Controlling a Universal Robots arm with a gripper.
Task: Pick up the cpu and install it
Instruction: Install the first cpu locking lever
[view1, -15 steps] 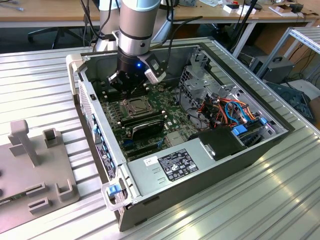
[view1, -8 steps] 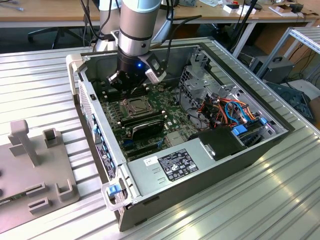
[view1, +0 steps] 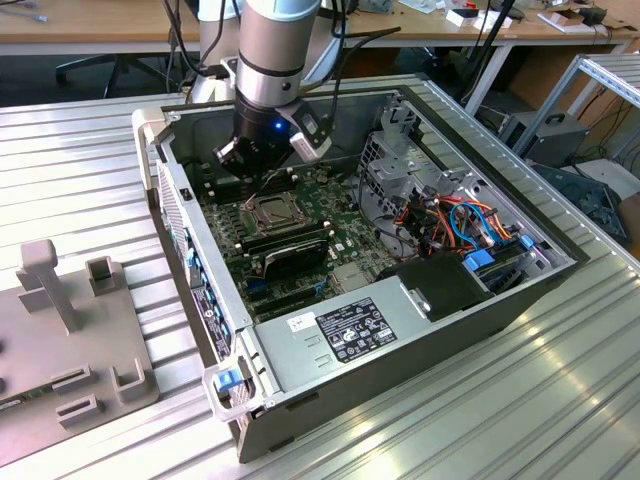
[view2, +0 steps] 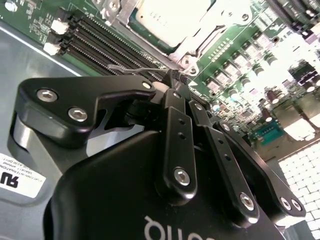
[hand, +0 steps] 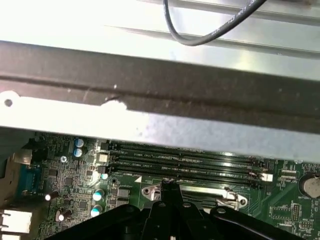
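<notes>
We see the cpu (view2: 167, 15) seated in the socket (view2: 200, 42), just beyond our end effector's (view2: 172, 82) narrowed, empty fingertips.

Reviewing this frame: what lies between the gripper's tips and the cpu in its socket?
In the second wrist view, the socket's metal frame and lever wire lie between the gripper and the cpu.

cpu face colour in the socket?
Pale grey-tan metallic, seen best in the second wrist view: the cpu sits in the socket beyond the gripper.
</notes>
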